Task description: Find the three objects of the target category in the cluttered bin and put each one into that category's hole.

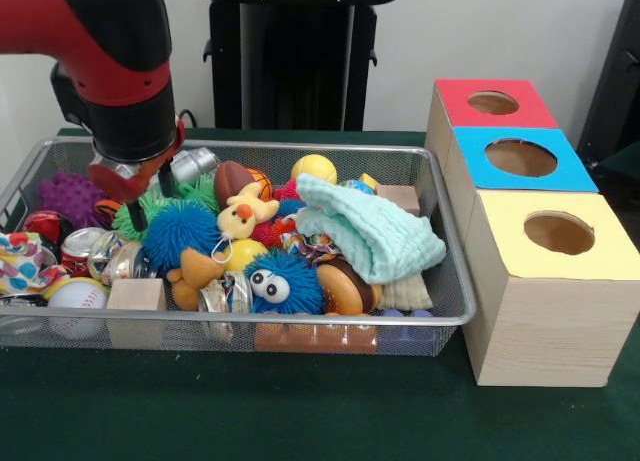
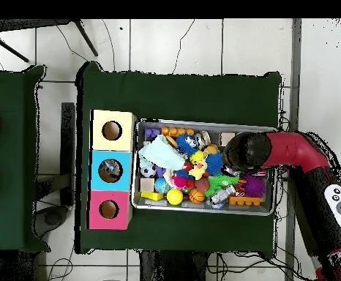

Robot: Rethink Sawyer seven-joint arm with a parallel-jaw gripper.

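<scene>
While the end effector dips in, grip state unclear, the cluttered bin lies lengthwise toward the boxes

1. The wire-mesh basket stands on the table, and in the front view three boxes stand in a row just beside its right edge, one behind another
2. Each box has a hole in its top
3. In the basket, a folded cloth lies on the pile toward the right edge
4. A duck toy sits near the middle, with a furry ball with eyes in front of it
5. A wooden block and a baseball lie along the front edge, near the left corner
6. A spiky ball lies at the left edge
7. The arm reaches down over the basket's left part, its gripper among the toys
</scene>
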